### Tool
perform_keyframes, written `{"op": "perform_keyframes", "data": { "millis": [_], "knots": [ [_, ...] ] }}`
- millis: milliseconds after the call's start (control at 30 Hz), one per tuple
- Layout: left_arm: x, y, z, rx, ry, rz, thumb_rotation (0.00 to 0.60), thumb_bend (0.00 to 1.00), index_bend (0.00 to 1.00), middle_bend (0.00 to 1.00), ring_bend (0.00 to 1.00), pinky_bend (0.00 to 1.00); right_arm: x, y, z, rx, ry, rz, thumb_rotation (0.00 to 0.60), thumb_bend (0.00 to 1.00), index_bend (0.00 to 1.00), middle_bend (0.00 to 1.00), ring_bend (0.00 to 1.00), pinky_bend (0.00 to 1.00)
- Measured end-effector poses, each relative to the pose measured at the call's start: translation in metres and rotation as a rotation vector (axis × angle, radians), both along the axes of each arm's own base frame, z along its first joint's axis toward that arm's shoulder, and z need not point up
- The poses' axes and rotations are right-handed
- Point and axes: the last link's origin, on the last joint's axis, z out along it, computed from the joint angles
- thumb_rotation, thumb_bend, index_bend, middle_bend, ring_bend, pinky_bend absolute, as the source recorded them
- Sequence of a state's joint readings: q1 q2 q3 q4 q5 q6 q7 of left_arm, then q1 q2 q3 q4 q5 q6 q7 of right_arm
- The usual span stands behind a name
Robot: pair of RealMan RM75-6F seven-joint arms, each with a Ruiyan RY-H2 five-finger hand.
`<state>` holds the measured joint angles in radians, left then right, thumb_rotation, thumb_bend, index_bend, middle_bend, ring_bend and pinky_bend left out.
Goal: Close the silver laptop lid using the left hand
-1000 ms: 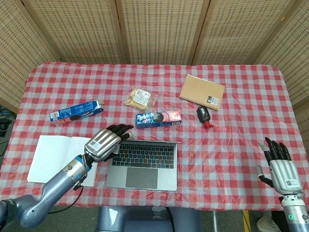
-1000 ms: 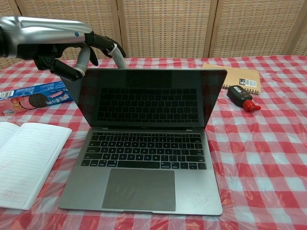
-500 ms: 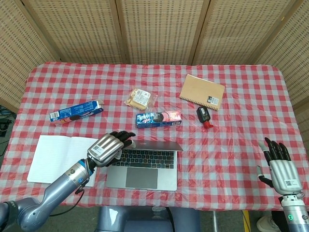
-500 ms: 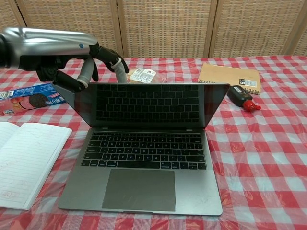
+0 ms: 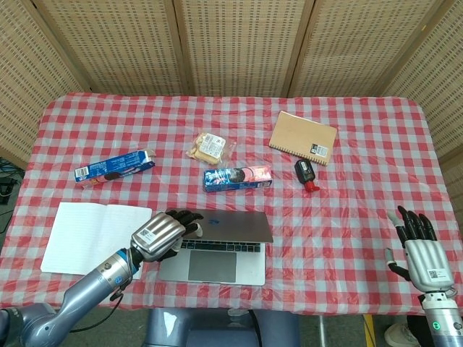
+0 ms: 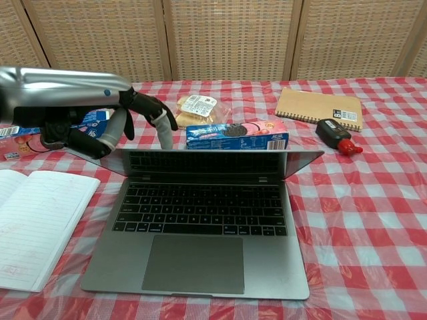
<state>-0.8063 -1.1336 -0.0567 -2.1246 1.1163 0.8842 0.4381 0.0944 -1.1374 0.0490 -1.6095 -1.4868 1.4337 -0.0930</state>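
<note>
The silver laptop (image 5: 217, 246) (image 6: 200, 227) sits at the table's near edge, its lid (image 5: 231, 226) (image 6: 213, 162) tipped far forward and only partly raised over the keyboard. My left hand (image 5: 163, 233) (image 6: 100, 127) rests on the back of the lid at its left corner, fingers (image 6: 160, 123) draped over the top edge. My right hand (image 5: 418, 242) hovers by the table's right front corner with fingers spread, holding nothing; the chest view does not show it.
An open white notebook (image 5: 90, 237) (image 6: 33, 223) lies left of the laptop. Behind it are a pink-blue cookie box (image 5: 237, 177) (image 6: 237, 135), a blue cookie box (image 5: 114, 167), a cracker packet (image 5: 210, 147), a tan notebook (image 5: 304, 137) and a black bottle with a red cap (image 5: 306, 174).
My left hand has pushed the lid down and forward, from upright to a shallow angle over the keyboard. The right hand has not moved.
</note>
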Motion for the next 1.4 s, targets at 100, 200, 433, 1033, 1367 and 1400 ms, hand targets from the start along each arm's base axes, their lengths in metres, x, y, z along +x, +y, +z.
{"op": "perform_keyframes", "data": {
  "millis": [100,200,433,1033,1367,1400],
  "knots": [
    [-0.003,-0.005,-0.003,-0.017,0.008,-0.001,0.600,1.00,0.34,0.17,0.18,0.29,0.000,0.000,0.000,0.002,0.000,0.003,0.600,0.68,0.00,0.00,0.00,0.00],
    [-0.005,-0.009,-0.007,-0.032,0.013,-0.004,0.600,1.00,0.34,0.17,0.18,0.29,0.000,0.000,0.000,0.002,0.000,0.005,0.600,0.68,0.01,0.00,0.00,0.00],
    [-0.012,-0.021,-0.020,-0.071,0.032,-0.010,0.600,1.00,0.34,0.17,0.18,0.29,-0.001,0.000,0.001,0.002,-0.003,-0.006,0.600,0.68,0.01,0.00,0.00,0.00],
    [-0.031,-0.030,-0.055,-0.126,0.070,0.025,0.600,1.00,0.33,0.17,0.18,0.29,-0.002,0.000,0.002,0.007,-0.005,-0.017,0.600,0.68,0.01,0.00,0.00,0.00],
    [-0.034,-0.036,-0.070,-0.152,0.103,0.014,0.600,1.00,0.33,0.17,0.18,0.29,-0.004,0.000,0.003,0.009,-0.013,-0.023,0.600,0.68,0.02,0.00,0.00,0.00],
    [-0.034,-0.036,-0.071,-0.152,0.107,0.012,0.600,1.00,0.33,0.17,0.18,0.29,-0.004,0.000,0.003,0.009,-0.014,-0.023,0.600,0.68,0.02,0.00,0.00,0.00]
  ]
}}
